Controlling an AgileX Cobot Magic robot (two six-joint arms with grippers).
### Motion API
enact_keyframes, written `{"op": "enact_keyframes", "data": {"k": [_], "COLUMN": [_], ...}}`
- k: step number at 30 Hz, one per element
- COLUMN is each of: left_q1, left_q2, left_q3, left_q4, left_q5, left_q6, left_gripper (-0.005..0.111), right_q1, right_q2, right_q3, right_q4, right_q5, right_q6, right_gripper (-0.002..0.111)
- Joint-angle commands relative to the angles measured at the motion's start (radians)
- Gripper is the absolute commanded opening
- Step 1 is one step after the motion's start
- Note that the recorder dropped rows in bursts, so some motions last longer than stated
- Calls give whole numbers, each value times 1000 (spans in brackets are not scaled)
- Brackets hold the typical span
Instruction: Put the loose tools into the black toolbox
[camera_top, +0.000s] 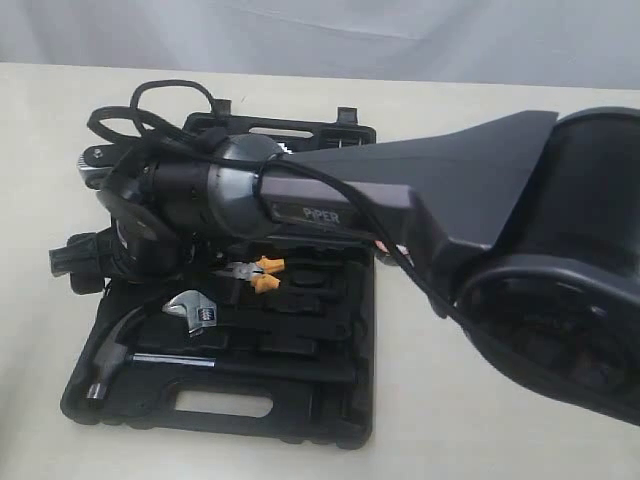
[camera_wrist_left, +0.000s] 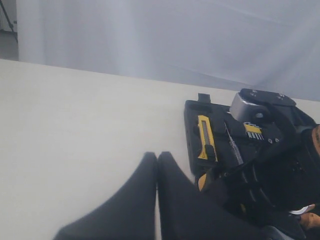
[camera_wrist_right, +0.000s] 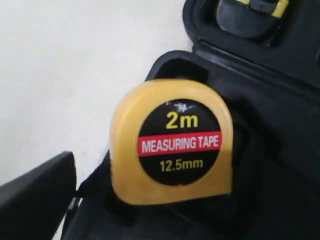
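The small yellow 2m tape measure (camera_wrist_right: 172, 142) sits in a corner recess of the black toolbox (camera_wrist_right: 280, 125), label up. My right gripper (camera_wrist_right: 165, 205) hangs open right over it. Its one visible finger (camera_wrist_right: 35, 195) stands apart from the tape; the other finger is lost in the dark. In the exterior view the right arm reaches across the open toolbox (camera_top: 215, 420) and hides the tape measure. The orange-handled pliers (camera_top: 250, 272) lie in the box. The yellow-black utility knife (camera_wrist_left: 205, 137) rests in the other half. My left gripper (camera_wrist_left: 157, 157) is shut and empty over bare table. A sliver of electrical tape shows past the right arm, at the box's right edge.
The steel claw hammer (camera_top: 110, 355) and the adjustable wrench (camera_top: 195, 310) lie in their recesses in the near half. A slim screwdriver shaft (camera_wrist_left: 233, 146) lies beside the knife. Cables loop above the right wrist (camera_top: 150, 100). The pale table (camera_top: 480, 430) surrounds the box.
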Motion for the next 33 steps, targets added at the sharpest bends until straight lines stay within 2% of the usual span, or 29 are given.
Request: {"op": "enact_keyframes", "data": {"k": [1, 9, 12, 15, 19, 20, 27, 33], "left_q1": [-6, -6, -6, -6, -6, -6, -6, -6], "left_q2": [4, 4, 4, 4, 4, 4, 4, 4], "left_q3": [-5, -5, -5, -5, -5, -5, -5, -5], "left_q4": [-8, -8, -8, -8, -8, -8, -8, -8], "left_q5": [3, 3, 3, 3, 3, 3, 3, 3], "left_q6": [0, 0, 0, 0, 0, 0, 0, 0], "left_gripper": [0, 0, 0, 0, 0, 0, 0, 0], "right_q1": [-6, -6, -6, -6, -6, -6, -8, -10], "right_q2": [-12, -93, -109, -113, -113, -111, -88, -22], "right_q3": [3, 3, 3, 3, 3, 3, 3, 3], "right_q4": [-6, -49, -58, -67, -67, -67, -59, -59], "right_q5": [36, 47, 49, 40, 21, 11, -149, -181], "right_q6": [-4, -4, -8, -70, -87, -87, -202, -255], "right_gripper": [92, 91, 83, 58, 7, 0, 0, 0]}}
